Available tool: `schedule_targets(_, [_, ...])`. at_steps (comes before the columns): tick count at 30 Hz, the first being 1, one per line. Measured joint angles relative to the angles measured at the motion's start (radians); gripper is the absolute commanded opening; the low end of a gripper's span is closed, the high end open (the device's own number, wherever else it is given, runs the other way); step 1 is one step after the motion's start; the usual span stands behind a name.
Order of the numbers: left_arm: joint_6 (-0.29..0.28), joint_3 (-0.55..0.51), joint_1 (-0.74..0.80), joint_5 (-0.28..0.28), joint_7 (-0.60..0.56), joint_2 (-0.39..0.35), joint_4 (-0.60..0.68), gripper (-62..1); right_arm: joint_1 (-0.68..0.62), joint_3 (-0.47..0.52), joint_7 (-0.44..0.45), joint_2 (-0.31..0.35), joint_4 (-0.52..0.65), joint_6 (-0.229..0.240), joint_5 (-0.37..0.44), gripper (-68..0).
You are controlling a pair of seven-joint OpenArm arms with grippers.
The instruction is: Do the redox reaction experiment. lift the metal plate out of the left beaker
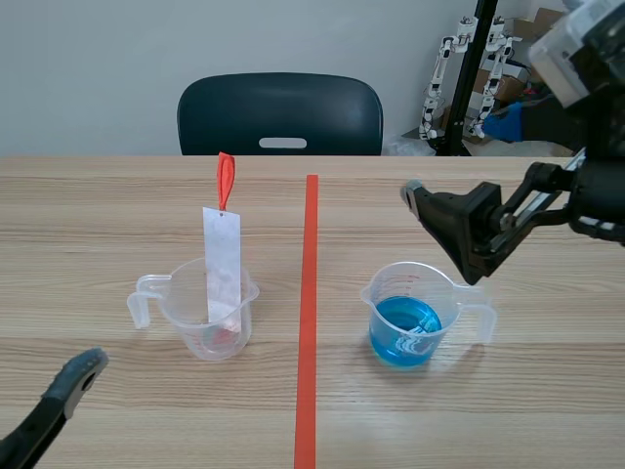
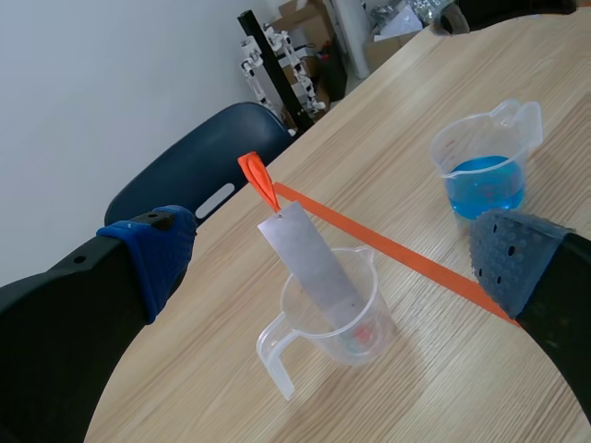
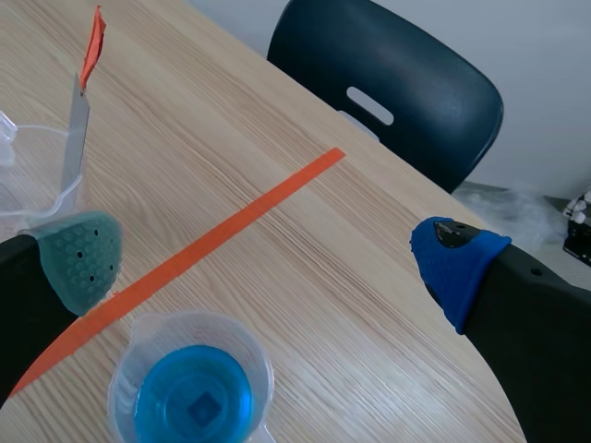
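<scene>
The right claw sits somewhat nearer the metal plate (image 1: 223,266)

The metal plate stands in the left beaker (image 1: 207,318), on the left side of the orange tape line (image 1: 309,293). Its lower end is down inside the cup and its upper half rises well clear of the rim. Its long axis runs close to upright, leaning a little on the rim, and an orange tag (image 1: 226,180) sticks up from the top end. Something small and red lies at the bottom of the beaker, but what it is cannot be told.

The left claw is well above the near left corner of the desk (image 1: 127,420), fingers spread wide with nothing between them. From its wrist view the plate lies straight ahead, framed between the two pads but apart from both. The right claw (image 3: 270,263) is likewise spread and empty. It hangs over the desk on the other side of the tape, near the right beaker (image 1: 408,318), which holds blue liquid.

So the right arm looks the better placed. The move would likely go across toward the plate's free upper part or the tag. A lift along the plate's own line should then keep it from dragging the light beaker over.

The desk is pale wood grain. A dark chair (image 1: 280,112) stands at its far edge against a plain wall, with some equipment (image 1: 469,78) off to the far right
</scene>
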Motion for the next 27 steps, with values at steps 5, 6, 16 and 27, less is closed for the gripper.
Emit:
schedule_targets(5, [-0.076,0.0,0.0,-0.037,-0.061,0.0,-0.035,1.4,0.156,-0.181,0.0,0.0,-0.106,0.0,0.0,0.4])
schedule_targets(6, [-0.075,0.0,0.0,-0.071,-0.084,0.0,-0.056,1.4,0.177,-0.206,0.0,0.0,-0.114,0.0,0.0,0.4])
schedule_targets(16, [-0.076,0.04,-0.062,-0.098,-0.325,0.0,-0.469,1.4,0.251,-0.314,-0.027,-0.063,-0.136,-0.001,0.023,0.4])
schedule_targets(27, [-0.084,0.181,-0.265,-0.098,-0.616,0.042,-0.959,1.4,0.33,-0.389,-0.03,-0.23,-0.343,-0.001,0.046,0.4])
